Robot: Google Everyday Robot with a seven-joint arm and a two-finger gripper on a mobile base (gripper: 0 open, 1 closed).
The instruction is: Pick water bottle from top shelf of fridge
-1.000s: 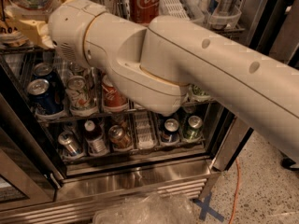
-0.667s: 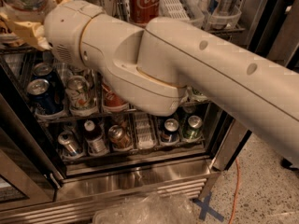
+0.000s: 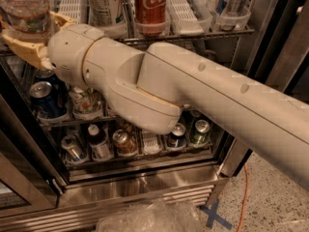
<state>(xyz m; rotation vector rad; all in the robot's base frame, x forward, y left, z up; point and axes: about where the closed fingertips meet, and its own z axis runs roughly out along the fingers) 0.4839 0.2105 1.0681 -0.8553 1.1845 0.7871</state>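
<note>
At 10 o'clock in the camera view, the gripper (image 3: pixel 31 30) sits at the front of the top shelf (image 3: pixel 193 33), its 2 tan fingers (image 3: pixel 21 48) clasped around the lower part of the water bottle (image 3: pixel 24 4). 1 finger lies under and to the 8 o'clock side of the bottle's base, the other presses in from the 3 o'clock side. The bottle stands upright, clear and ribbed, and its cap is cut off by the upper edge.

The cream arm (image 3: pixel 203 95) runs from the 4 o'clock corner up toward 10 o'clock, crossing in front of the fridge (image 3: pixel 145 190) and hiding much of the middle rack.

On the same shelf, to the 3 o'clock side of the gripper, stands a can with a white printed label (image 3: pixel 105 4), then a red Coca-Cola can (image 3: pixel 150 4), then white slotted lane strips (image 3: pixel 177 4). Further toward 2 o'clock are 2 more containers behind clear front stops (image 3: pixel 231 18).

Below the gripper, at 8 o'clock, a blue can (image 3: pixel 42 96) stands on the middle rack. On the lowest rack a small dark bottle with a white cap (image 3: pixel 96 140) is near 7 o'clock, and a green can (image 3: pixel 200 132) shows just under the arm.

At 6 o'clock, a crumpled clear plastic bag (image 3: pixel 149 219) lies before the steel base grille. A blue tape cross (image 3: pixel 215 216) and an orange cable (image 3: pixel 244 192) lie on the speckled floor (image 3: pixel 275 207) toward 5 o'clock.
</note>
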